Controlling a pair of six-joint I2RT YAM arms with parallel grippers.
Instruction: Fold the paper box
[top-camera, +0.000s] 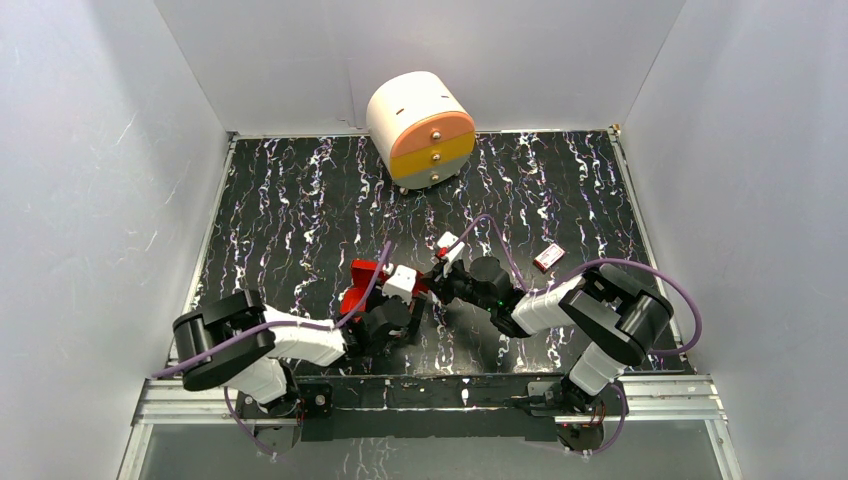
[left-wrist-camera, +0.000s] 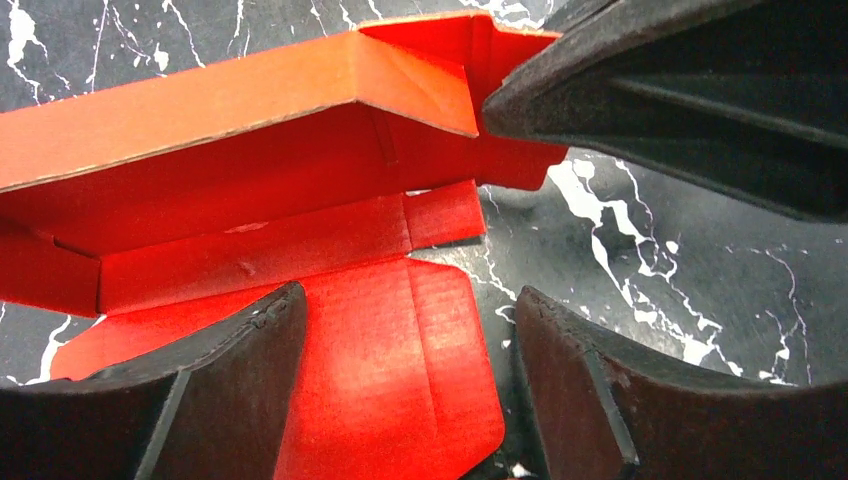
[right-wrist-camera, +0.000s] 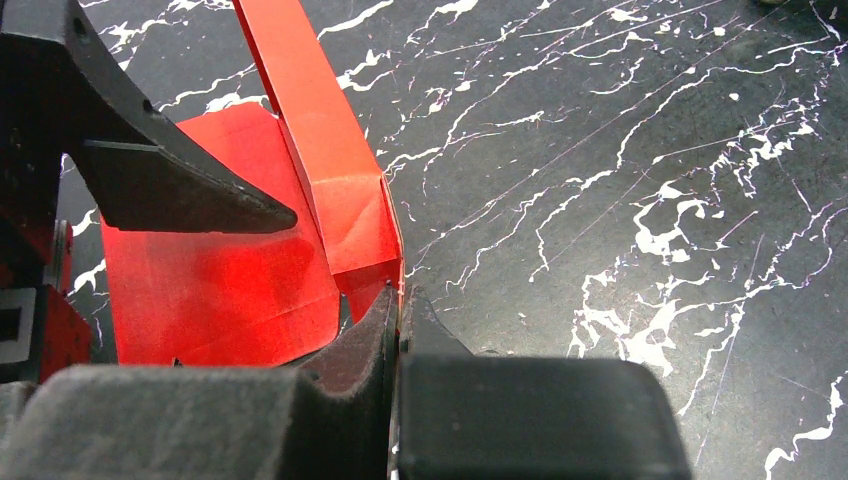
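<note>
Right wrist, right gripper (right-wrist-camera: 398, 305) (pinching paper box (right-wrist-camera: 220, 270))

Paper box (left-wrist-camera: 230, 110) half-raised, left gripper (left-wrist-camera: 405, 310) spread.
We note a rounded flap flat on the marbled table (left-wrist-camera: 650, 250) between its fingers; the right gripper (left-wrist-camera: 520, 100) touches the box's end.

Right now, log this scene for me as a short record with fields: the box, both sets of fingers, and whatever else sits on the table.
box: bright red thin-card paper box, partly folded, one long wall raised, a rounded flap lying flat
left: left arm's fingers open, either side of the flat flap, gripping nothing
right: right arm's fingers shut on the box's end edge
surface: black white-veined marbled table
other: round white, orange and yellow drawer unit at the far edge; small red-and-white packet right of the box
</note>
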